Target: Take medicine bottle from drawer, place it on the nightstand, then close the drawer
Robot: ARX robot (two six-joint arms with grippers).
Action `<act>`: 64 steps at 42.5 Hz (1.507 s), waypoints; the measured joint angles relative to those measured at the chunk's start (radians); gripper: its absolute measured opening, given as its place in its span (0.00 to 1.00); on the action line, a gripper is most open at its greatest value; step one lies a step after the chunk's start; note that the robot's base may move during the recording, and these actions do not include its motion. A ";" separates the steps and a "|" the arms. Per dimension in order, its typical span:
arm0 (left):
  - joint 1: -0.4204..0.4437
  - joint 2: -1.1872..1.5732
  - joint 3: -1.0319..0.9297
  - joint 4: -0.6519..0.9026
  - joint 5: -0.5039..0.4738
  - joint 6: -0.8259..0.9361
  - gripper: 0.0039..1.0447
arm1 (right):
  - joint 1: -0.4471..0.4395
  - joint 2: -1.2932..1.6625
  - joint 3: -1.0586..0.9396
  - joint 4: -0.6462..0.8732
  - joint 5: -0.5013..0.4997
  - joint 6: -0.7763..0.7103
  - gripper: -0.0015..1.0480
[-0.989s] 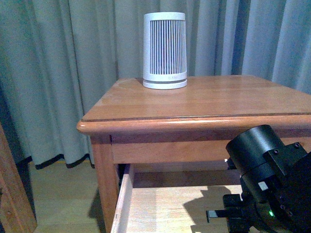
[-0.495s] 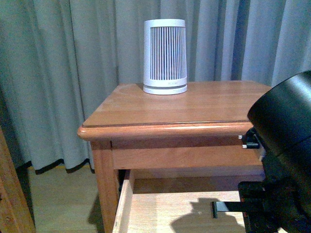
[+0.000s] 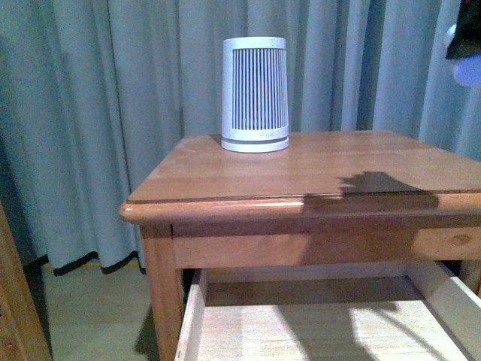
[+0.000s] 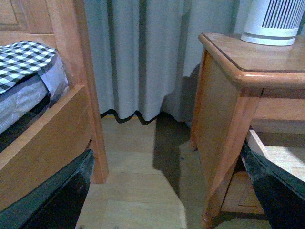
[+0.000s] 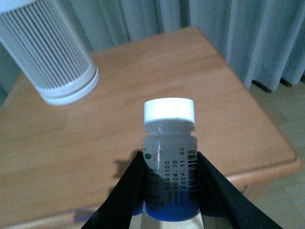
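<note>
The right gripper (image 5: 169, 160) clamps the medicine bottle (image 5: 169, 136) above the nightstand (image 3: 301, 169) surface; the ribbed cylinder (image 3: 255, 94) stands apart, farther back. The left gripper (image 4: 167, 195) gapes empty.

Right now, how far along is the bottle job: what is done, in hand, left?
Done: the bottle is out of the drawer. In hand: the right gripper holds it above the nightstand top. Left: set it down, then shut the open drawer.
</note>
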 joint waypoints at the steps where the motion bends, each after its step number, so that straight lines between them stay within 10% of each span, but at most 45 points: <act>1: 0.000 0.000 0.000 0.000 0.000 0.000 0.94 | -0.014 0.025 0.028 0.005 -0.012 -0.006 0.26; 30: 0.000 0.000 0.000 0.000 0.000 0.000 0.94 | -0.084 0.597 0.483 -0.206 -0.041 0.016 0.25; 51: 0.000 0.000 0.000 0.000 0.000 0.000 0.94 | -0.074 0.539 0.466 -0.092 0.006 -0.061 0.94; 64: 0.000 0.000 0.000 0.000 0.000 0.000 0.94 | -0.030 0.139 0.154 -0.029 0.032 -0.064 0.93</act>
